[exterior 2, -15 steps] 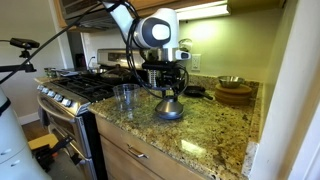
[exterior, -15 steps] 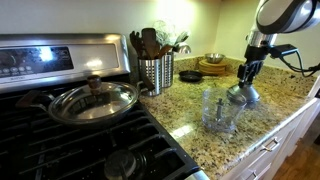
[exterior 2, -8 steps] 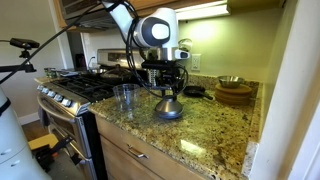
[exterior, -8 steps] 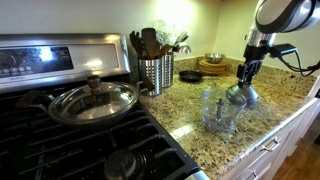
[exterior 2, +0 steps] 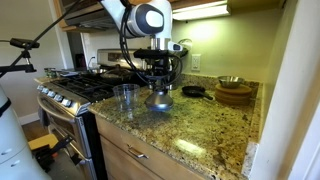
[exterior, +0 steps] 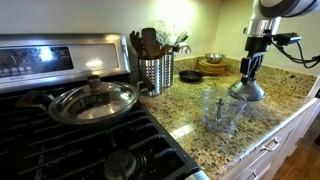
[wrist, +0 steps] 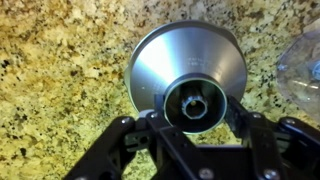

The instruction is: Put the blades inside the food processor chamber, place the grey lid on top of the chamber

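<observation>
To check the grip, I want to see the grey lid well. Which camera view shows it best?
The wrist view: the grey lid fills it, knob between the fingers. Both exterior views show it small, from the side.

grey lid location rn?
In both exterior views the grey lid is held by its knob in the gripper, low over the granite counter, beside the food processor chamber.

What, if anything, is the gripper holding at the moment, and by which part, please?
The gripper is holding the grey lid by its knob-like top, with the jaws closed on either side of the knob.
</observation>
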You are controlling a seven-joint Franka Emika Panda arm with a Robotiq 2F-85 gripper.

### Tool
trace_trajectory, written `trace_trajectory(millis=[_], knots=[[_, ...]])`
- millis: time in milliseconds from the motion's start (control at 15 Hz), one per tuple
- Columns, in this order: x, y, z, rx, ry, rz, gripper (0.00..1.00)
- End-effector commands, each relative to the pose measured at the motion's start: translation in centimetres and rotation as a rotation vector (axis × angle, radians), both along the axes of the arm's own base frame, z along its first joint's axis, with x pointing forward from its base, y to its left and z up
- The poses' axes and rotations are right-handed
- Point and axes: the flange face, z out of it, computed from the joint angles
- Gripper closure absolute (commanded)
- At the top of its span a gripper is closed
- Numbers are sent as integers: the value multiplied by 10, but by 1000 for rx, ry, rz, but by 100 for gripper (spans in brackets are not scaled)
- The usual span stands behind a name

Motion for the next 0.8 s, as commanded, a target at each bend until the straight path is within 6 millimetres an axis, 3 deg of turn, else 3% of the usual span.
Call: trace_trajectory(millis=[0, 467, 733], knots=[[-13, 16, 42, 0, -2, 60, 65], [-30, 70, 98, -13, -45, 221, 65], [-39, 106, 115, -21, -69, 321, 65]])
